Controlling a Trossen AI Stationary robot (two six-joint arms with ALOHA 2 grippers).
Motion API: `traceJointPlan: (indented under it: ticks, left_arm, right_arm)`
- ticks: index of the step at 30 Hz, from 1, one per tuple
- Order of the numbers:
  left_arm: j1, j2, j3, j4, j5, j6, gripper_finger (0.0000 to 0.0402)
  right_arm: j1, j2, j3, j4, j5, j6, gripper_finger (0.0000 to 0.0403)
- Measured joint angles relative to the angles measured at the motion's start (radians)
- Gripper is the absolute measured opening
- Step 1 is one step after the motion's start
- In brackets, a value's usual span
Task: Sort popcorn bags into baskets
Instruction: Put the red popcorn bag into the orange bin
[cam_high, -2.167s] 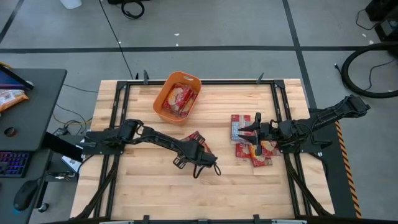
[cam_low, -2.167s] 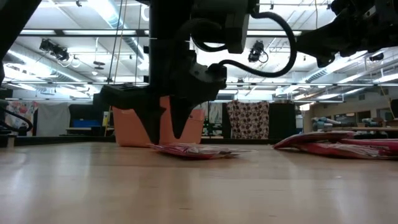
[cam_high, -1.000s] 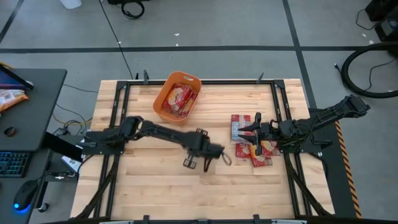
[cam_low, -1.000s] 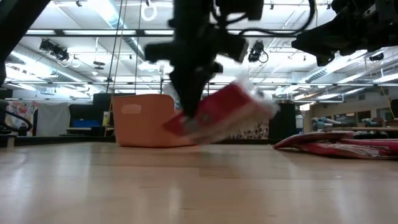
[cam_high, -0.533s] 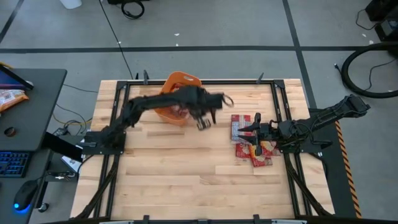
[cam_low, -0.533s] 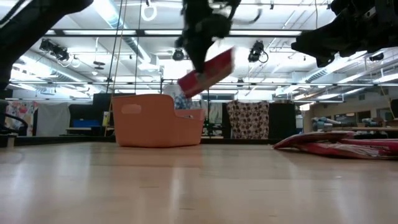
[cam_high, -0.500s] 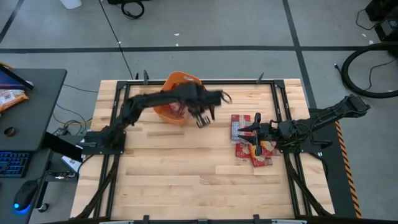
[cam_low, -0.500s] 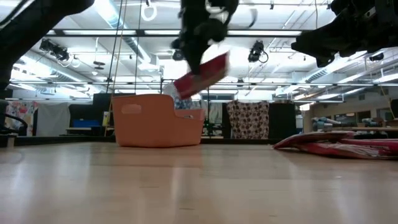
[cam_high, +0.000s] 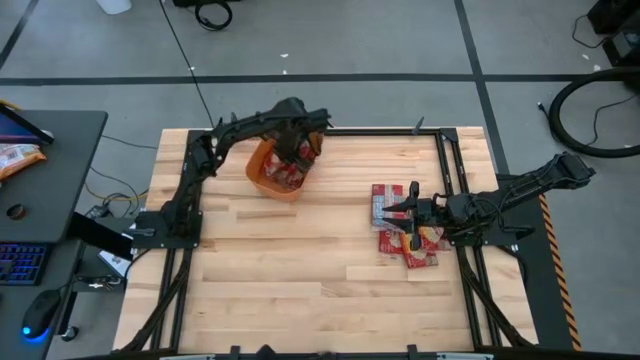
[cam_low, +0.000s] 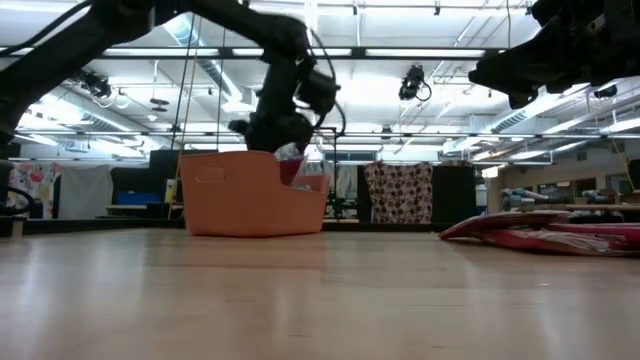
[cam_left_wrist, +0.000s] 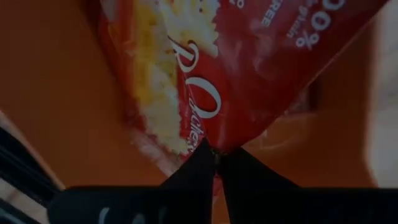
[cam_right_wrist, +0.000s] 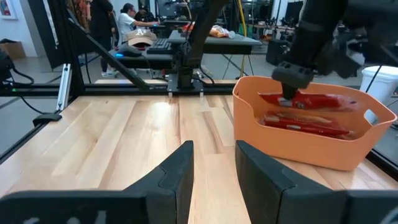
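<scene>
The orange tub (cam_high: 283, 162) stands at the far middle-left of the table, with red popcorn packets inside it. It also shows in the low view (cam_low: 250, 195) and the right wrist view (cam_right_wrist: 311, 134). My left gripper (cam_high: 297, 148) reaches down into the tub, shut on one red packet (cam_left_wrist: 249, 74). My right gripper (cam_high: 407, 214) is open and hovers over a pile of red packets (cam_high: 402, 232) at the table's right. That pile lies flat on the wood (cam_low: 545, 232). My left gripper pinches an edge of the red packet (cam_left_wrist: 214, 148) between its two fingertips. The fingers (cam_right_wrist: 287, 84) come from above, pointing down into the tub. The packet (cam_right_wrist: 314, 99) sits inside the tub's walls, over the other packets; whether it rests on them I cannot tell.
A black metal frame runs along the table's edges (cam_high: 450, 170). Bare wood lies between the tub and the pile and across the near half (cam_high: 320, 280). A desk with a keyboard stands off the table's left (cam_high: 30, 200).
My left gripper has carried the red packet up from the table's middle toward the far edge, over the tub's rim and down into the tub, after shutting on it. The packet hung tilted below the fingers on the way.
</scene>
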Motion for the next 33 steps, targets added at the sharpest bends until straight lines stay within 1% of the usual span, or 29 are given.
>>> traceJointPlan:
  ticks: [3,8,11,14,15,18,20,21,23,24,27,30,33]
  left_arm:
    - [0.031,0.000,-0.040,0.041,-0.001,0.001,0.0033]
    - [0.032,0.000,-0.042,0.045,-0.016,0.003,0.0101]
    - [0.018,0.000,-0.016,0.051,-0.037,0.015,0.0139]
    - [-0.005,0.000,0.029,0.053,-0.051,0.051,0.0161]
    - [-0.014,-0.001,0.051,0.059,-0.055,0.074,0.0163]
    - [-0.045,-0.002,0.120,0.090,-0.053,0.209,0.0165]
    - [-0.074,-0.003,0.161,0.122,-0.011,0.316,0.0163]
    - [-0.091,-0.003,0.185,0.136,0.027,0.365,0.0161]
    - [-0.132,-0.003,0.228,0.147,0.091,0.435,0.0158]
    - [-0.157,-0.005,0.243,0.158,0.105,0.457,0.0156]
    - [-0.237,-0.005,0.258,0.196,0.102,0.490,0.0156]
    - [-0.319,-0.005,0.258,0.218,0.087,0.510,0.0155]
    - [-0.394,-0.006,0.230,0.257,0.039,0.531,0.0155]
  right_arm:
    - [0.000,0.000,0.000,0.000,0.000,0.000,0.0123]
    - [0.000,0.000,0.000,0.002,0.000,0.000,0.0123]
    - [0.000,0.000,0.000,0.002,0.000,0.000,0.0123]
    - [0.000,0.000,0.000,0.001,0.000,0.000,0.0123]
    - [0.000,0.000,0.000,0.000,0.000,0.000,0.0123]
    - [0.000,0.000,0.000,-0.002,0.000,0.000,0.0123]
    - [0.000,0.000,0.000,-0.002,0.000,0.000,0.0123]
    - [0.000,0.000,0.000,-0.002,0.000,0.001,0.0123]
    - [0.000,0.000,0.000,-0.003,0.000,0.012,0.0123]
    - [0.000,0.000,0.000,-0.006,0.000,0.021,0.0123]
    - [0.000,0.000,0.000,-0.020,0.000,0.037,0.0123]
    - [0.000,0.000,0.000,-0.056,0.023,0.045,0.0123]
    - [0.001,0.000,0.000,-0.120,0.031,0.056,0.0123]
